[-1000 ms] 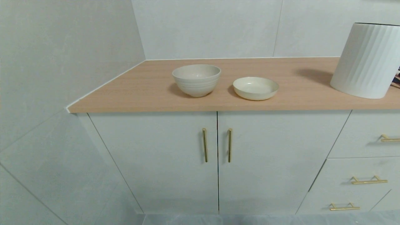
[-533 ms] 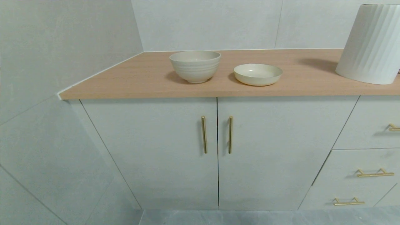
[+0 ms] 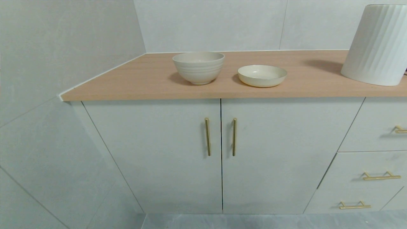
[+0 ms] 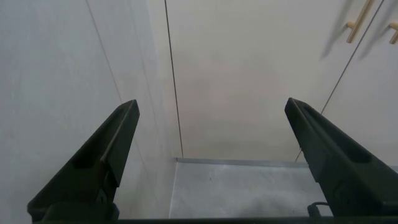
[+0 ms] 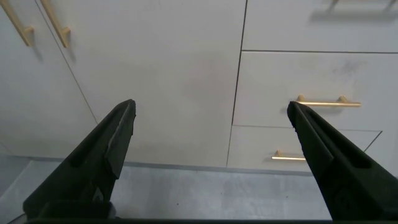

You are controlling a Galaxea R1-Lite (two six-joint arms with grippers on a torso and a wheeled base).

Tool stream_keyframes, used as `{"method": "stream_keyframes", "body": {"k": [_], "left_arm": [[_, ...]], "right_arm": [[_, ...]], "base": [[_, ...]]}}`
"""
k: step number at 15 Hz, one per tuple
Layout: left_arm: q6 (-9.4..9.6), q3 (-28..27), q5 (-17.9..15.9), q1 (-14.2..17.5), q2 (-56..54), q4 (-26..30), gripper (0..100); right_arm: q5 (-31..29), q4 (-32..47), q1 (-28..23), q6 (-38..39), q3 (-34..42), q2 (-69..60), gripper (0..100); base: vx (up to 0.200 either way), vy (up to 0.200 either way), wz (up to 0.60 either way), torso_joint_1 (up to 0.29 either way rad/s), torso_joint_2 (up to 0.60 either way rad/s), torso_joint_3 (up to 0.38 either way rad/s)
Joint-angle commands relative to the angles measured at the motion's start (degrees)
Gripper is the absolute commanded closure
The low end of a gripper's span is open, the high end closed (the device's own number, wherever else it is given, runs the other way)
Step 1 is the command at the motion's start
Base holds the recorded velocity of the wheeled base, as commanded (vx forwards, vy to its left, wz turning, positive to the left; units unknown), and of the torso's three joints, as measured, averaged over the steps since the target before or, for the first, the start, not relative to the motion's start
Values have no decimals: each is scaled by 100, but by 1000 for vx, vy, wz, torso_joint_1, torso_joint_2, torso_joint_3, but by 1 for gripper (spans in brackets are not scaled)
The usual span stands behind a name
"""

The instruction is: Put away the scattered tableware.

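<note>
Bowl [image 3: 198, 67] & dish [image 3: 262, 75] nr counter [image 3: 143, 83] front edge.

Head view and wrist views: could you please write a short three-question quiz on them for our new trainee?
1. True or false: the bowl stands on the counter, on the robot's left of the dish, and the two are apart.
2. Pick one: the two doors under the counter are A) both open, B) both shut, C) one open and one shut.
3. Fill in: the left claw and the right claw are both ___ and hold nothing.

Key: 1 true; 2 B; 3 open.
</note>
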Motion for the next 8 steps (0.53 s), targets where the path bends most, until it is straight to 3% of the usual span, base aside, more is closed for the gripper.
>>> {"method": "stream_keyframes", "body": {"k": [1,2,4,6,8], "left_arm": [[-1,0,1,2,9,-1,0],[-1,0,1,2,9,-1,0],[-1,0,1,2,9,-1,0],[-1,0,1,2,9,-1,0],[-1,0,1,2,9,-1,0]], "right_arm": [[4,0,-3,-24,-9,5,0],[-14,0,-3,-33,-44,5,0],[39,53,111,240,-1301,436,0],[434,141,304,205,-1459,1033,0],[1243,123,348,196,-1591,2018,0]], "base": [[0,0,0,0,0,0],[0,0,0,0,0,0],[0,0,0,0,0,0],[0,0,0,0,0,0],[0,0,0,0,0,0]]}}
